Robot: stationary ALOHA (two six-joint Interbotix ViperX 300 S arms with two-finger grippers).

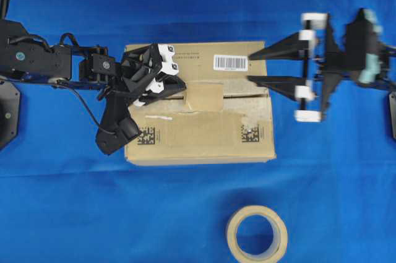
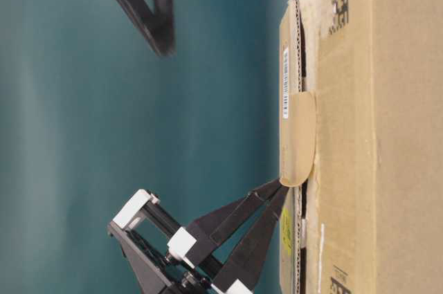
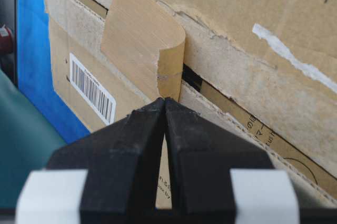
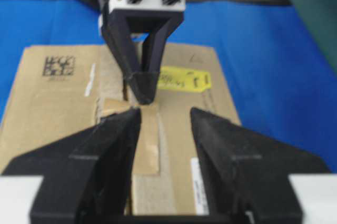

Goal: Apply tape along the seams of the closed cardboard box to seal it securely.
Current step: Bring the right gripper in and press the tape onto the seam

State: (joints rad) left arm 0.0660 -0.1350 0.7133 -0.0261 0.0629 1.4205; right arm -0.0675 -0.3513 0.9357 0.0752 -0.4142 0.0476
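My left gripper [image 3: 165, 103] is pressed shut, empty, its tips resting on the cardboard box [image 1: 204, 139] at the seams [image 3: 192, 76]. The tape [image 1: 204, 96] lies just beyond those tips, across the seam, its near edge curling up. My right gripper [image 4: 165, 124] hangs spread wide above the tape's far side.

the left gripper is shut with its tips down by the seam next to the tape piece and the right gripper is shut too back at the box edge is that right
Not quite: the right gripper is open, jaws spread, as the overhead view shows. The left gripper is shut by the seam, next to the tape piece.
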